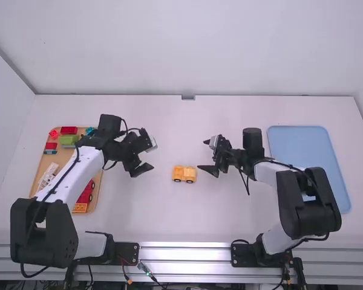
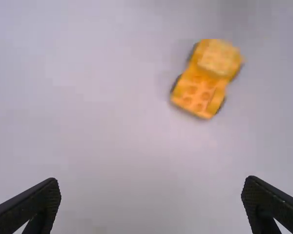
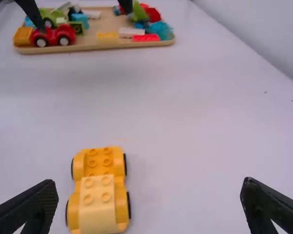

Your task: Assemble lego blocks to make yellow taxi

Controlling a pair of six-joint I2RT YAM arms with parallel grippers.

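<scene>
The taxi [image 1: 184, 174] stood upright on the white table [image 1: 187, 214], between the 2 grippers and slightly to their near side, closer to the right than to the left. Its yellow base [image 3: 99, 157] had 4 black wheels, and 1 paler yellow block [image 3: 97, 214] sat on its right half; 4 studs showed on the uncovered left half and 4 on top of the block. The left gripper [image 1: 149, 156] hung to the left of the taxi, its 2 fingers spread wide with nothing between them. The right gripper [image 1: 204, 155] hung just to the right, facing it, also open and empty. At the left lay the wooden tray [image 1: 59, 158], partly under the left arm [image 1: 78, 175]. On it, red blocks [image 1: 68, 130] and a green block [image 1: 68, 139] lay at the far end, white blocks [image 1: 47, 176] along the left side, and a red car [image 3: 51, 36] and an orange block [image 3: 23, 36] at the near end. The blue tray [image 1: 296, 142] lay at the far right, partly behind the right arm [image 1: 302, 199].
</scene>
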